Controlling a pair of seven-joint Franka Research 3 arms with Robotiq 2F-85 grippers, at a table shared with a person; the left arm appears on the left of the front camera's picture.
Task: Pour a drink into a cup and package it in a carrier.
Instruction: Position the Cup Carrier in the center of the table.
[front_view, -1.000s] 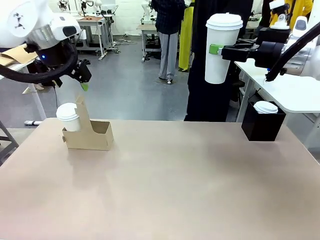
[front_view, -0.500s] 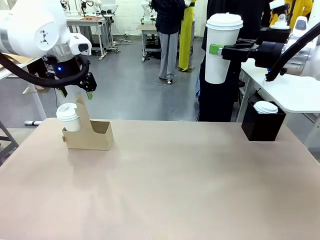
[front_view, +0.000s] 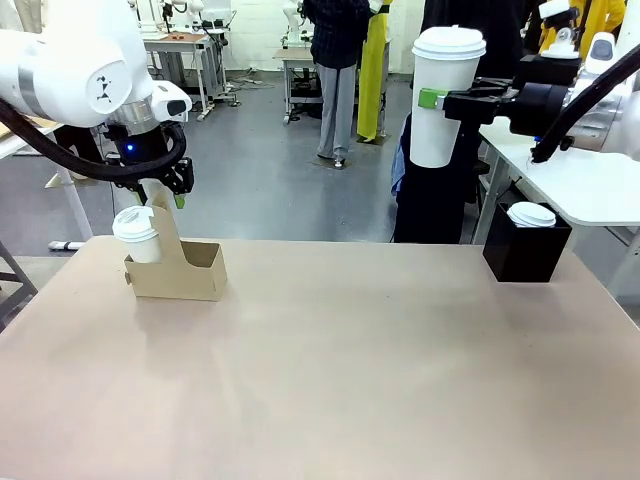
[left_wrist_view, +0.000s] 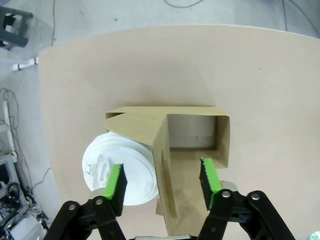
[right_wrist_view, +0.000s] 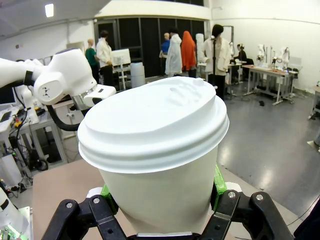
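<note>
One lidded cup (front_view: 135, 233) already sits in the left slot of the cardboard carrier (front_view: 190, 275), at the far left of the counter (front_view: 350, 370); the slot beside it is empty. The left end effector (left_wrist_view: 162, 182) hangs open just above the carrier, its pads on either side of the tall handle, gripping nothing. The right end effector (front_view: 438, 98) is clamped on a second lidded cup (front_view: 448, 125), held high at the far right, well apart from the carrier. Pouring looks finished; what seems left is seating that second cup in the free slot.
</note>
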